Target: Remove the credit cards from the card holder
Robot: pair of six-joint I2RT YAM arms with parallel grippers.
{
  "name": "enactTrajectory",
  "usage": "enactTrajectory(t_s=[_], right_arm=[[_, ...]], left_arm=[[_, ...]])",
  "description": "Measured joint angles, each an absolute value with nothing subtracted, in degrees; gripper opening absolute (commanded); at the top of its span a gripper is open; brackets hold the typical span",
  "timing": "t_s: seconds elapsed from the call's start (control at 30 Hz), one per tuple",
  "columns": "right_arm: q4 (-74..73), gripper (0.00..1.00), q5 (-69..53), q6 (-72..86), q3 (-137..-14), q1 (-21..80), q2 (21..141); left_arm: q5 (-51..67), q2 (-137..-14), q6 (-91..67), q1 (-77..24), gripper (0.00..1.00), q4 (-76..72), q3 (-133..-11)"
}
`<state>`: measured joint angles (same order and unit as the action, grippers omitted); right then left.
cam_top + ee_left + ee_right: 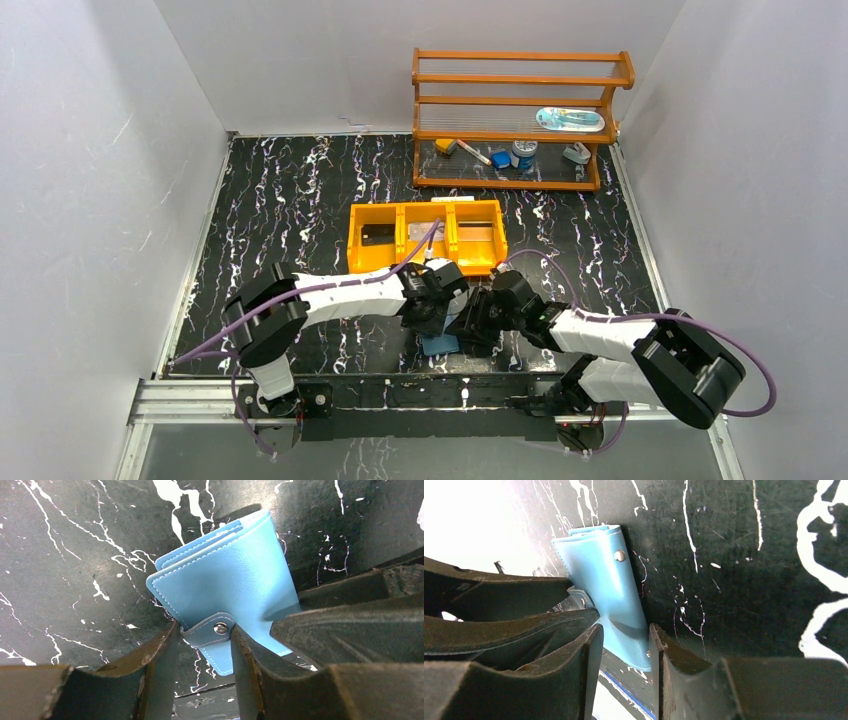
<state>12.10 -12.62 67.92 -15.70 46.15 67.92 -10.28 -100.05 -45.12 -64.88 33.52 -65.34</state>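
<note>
Jaws, L+R, half-open, touching card holder (225, 580)

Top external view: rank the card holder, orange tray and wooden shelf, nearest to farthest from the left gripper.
1. card holder, at the left gripper, near edge.
2. orange tray, mid-table beyond it.
3. wooden shelf, back right.

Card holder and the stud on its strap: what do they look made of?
The card holder looks like leather or a leather imitation: matte light blue, fine grain, stitched edges. Which of the two cannot be told. The stud on its strap looks like polished metal: silvery, with a bright glint.
</note>
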Motion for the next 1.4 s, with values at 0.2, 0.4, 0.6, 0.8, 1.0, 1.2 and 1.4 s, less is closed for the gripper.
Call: enactTrajectory(t_s=[0.2,0.4,0.6,0.8,1.0,1.2,1.4], right_arm=[[5.37,0.35,-11.81,65.67,-20.97,46.30,71.77],[0.05,0.34,-9.04,64.01,-23.53,46.81,72.01],[-0.43,0.35,-8.88,63.81,-23.86,46.85,72.25],[-0.34,0.35,-8.93,63.79,-23.88,46.85,72.42],[-0.21,0.37,-8.93,63.81,-23.92,46.85,72.53],[0.51,0.43,-9.37,63.42,-23.88,46.85,72.25],[0.54,0.44,-9.21,62.28,-23.86,46.87,71.83]], left_arm=[[-11.05,-95.57,-46.09,-64.86,0.13,28.42,-59.51],[-11.70,-92.99,-47.07,-64.88,0.11,24.99,-56.31],[-11.70,-90.35,-48.23,-64.66,0.08,21.76,-53.19],[-11.79,-87.68,-50.13,-63.77,0.05,20.82,-50.70],[-12.12,-85.03,-51.48,-63.48,0.09,20.38,-49.10],[-12.03,-84.84,-51.44,-63.44,0.29,20.12,-49.10],[-11.92,-84.86,-50.98,-63.44,0.46,20.25,-49.12]])
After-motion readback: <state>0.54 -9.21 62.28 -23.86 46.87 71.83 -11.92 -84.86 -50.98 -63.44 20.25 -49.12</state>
